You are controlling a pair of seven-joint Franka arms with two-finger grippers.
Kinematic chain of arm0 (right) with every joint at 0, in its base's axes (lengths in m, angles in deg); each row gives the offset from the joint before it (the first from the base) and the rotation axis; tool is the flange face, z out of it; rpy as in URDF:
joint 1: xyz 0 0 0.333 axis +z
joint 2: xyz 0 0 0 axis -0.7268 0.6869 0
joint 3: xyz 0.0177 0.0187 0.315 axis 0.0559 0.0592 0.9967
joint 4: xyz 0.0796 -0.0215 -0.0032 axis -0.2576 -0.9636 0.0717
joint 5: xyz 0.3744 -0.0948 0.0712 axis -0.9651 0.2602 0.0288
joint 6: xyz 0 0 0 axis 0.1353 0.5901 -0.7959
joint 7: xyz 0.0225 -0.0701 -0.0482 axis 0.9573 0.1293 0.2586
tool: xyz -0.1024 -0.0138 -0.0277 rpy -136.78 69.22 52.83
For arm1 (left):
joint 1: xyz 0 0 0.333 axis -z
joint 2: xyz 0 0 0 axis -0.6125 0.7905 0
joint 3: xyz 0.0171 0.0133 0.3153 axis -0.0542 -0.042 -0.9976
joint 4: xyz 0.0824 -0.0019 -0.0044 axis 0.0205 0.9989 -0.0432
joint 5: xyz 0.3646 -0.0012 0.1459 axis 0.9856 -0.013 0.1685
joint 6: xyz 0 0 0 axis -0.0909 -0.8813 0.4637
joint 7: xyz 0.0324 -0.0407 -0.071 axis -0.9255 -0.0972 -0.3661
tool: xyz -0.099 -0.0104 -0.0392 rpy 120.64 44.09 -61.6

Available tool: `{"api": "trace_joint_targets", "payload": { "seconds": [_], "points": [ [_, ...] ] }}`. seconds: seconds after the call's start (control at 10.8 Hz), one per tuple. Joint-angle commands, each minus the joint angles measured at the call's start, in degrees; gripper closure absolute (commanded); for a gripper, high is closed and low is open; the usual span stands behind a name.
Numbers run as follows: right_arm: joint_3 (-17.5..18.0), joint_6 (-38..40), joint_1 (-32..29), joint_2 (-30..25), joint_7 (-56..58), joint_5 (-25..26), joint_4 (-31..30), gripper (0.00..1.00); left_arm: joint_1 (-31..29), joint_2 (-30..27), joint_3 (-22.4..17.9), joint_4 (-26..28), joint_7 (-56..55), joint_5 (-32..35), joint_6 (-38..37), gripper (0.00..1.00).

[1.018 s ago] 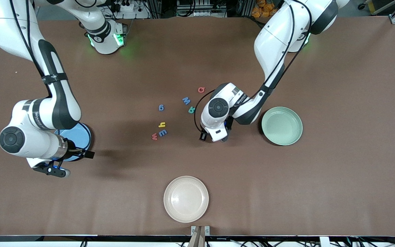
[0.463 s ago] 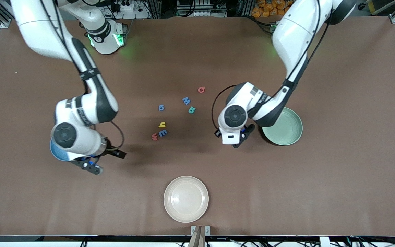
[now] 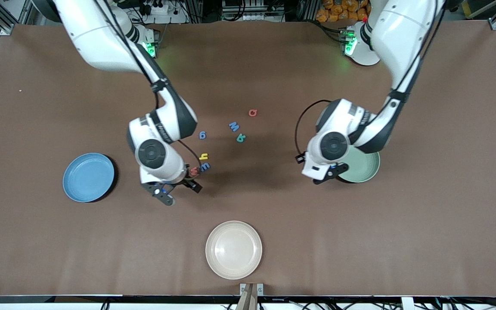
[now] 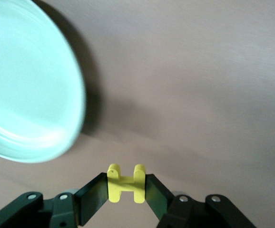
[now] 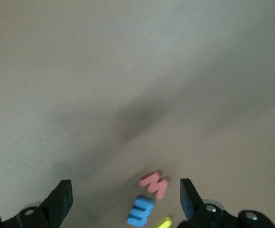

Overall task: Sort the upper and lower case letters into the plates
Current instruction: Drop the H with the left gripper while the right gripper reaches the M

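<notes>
The blue plate (image 3: 88,177) sits bare toward the right arm's end of the table. Beside it, the right gripper (image 3: 178,191) hangs with jaws spread wide over the table just by the red letter (image 3: 194,171), blue E (image 3: 204,166) and yellow letter (image 3: 204,156), probably lining up a pick. Four more small flat foam letters (image 3: 240,138) lie scattered mid-table. The left gripper (image 4: 126,191) pinches a yellow H (image 4: 125,183) by its sides, poised by the rim of the mint plate (image 3: 366,165), likely to drop it in. The cream plate (image 3: 233,249) sits nearest the camera.
</notes>
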Motion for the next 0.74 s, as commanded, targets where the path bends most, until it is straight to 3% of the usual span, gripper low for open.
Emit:
{"api": "trace_joint_targets", "payload": {
  "seconds": [0.0, 0.19, 0.46, 0.56, 0.65],
  "points": [
    [-0.4, -3.6, 2.2, 3.1, -8.5, -0.2, 0.9, 0.00, -6.9, -8.5, 0.3, 14.1, 14.9, 0.5, 8.3, 1.00],
    [-0.4, -3.9, 2.6, 3.5, -13.9, -0.1, 0.7, 0.00, -9.2, -10.7, 0.4, 24.5, 20.5, -0.2, 23.6, 1.00],
    [-0.4, -5.6, 2.2, 3.4, -19.4, -1.1, -0.9, 0.00, -9.2, -10.1, 0.4, 26.1, 20.6, -0.8, 27.5, 1.00],
    [-0.4, -7.8, 2.6, 3.3, -19.9, -1.1, -2.5, 0.00, -9.2, -10.2, 0.4, 26.1, 20.5, -1.0, 27.5, 0.56],
    [-0.3, -10.9, 2.7, 3.3, -20.0, -1.2, -4.7, 0.00, -9.2, -10.6, 0.4, 26.1, 20.5, -1.7, 27.4, 0.01]
  ]
}}
